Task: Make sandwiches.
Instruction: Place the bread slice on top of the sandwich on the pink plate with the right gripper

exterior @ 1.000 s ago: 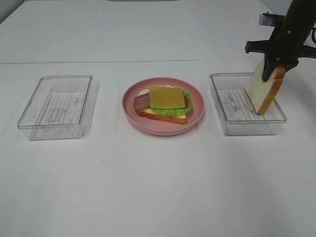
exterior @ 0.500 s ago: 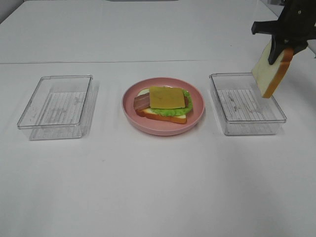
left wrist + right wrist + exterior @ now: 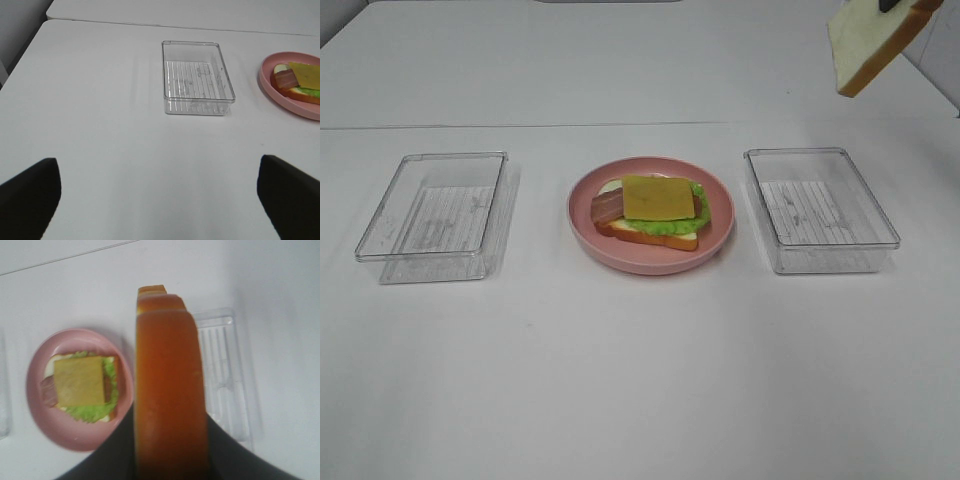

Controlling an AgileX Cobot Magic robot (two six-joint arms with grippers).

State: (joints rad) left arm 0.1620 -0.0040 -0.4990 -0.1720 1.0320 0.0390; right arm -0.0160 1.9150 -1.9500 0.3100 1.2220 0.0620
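Observation:
On the pink plate [image 3: 718, 231] lies a partial sandwich stack [image 3: 650, 212]: a bread slice at the bottom, then green lettuce, brown bacon and a yellow cheese square [image 3: 658, 197] on top. High above the right clear tray [image 3: 820, 210], a second bread slice [image 3: 873, 42] hangs edge-down with my right gripper [image 3: 170, 452] shut on it. The right wrist view shows its orange-brown crust [image 3: 169, 385] filling the middle, with the plate [image 3: 37, 415] far below. My left gripper [image 3: 160, 200] is open and empty, back from the left tray [image 3: 197, 77].
Two clear plastic trays flank the plate, and nothing shows inside either: the left one [image 3: 435, 212] and the right one. A seam line crosses the white table [image 3: 640, 380] behind them. The left wrist view catches the plate's edge [image 3: 267, 85].
My right gripper has lifted the bread slice up out of the right tray, until it now hangs at the top edge of the exterior view. The left gripper and the stack have not moved.

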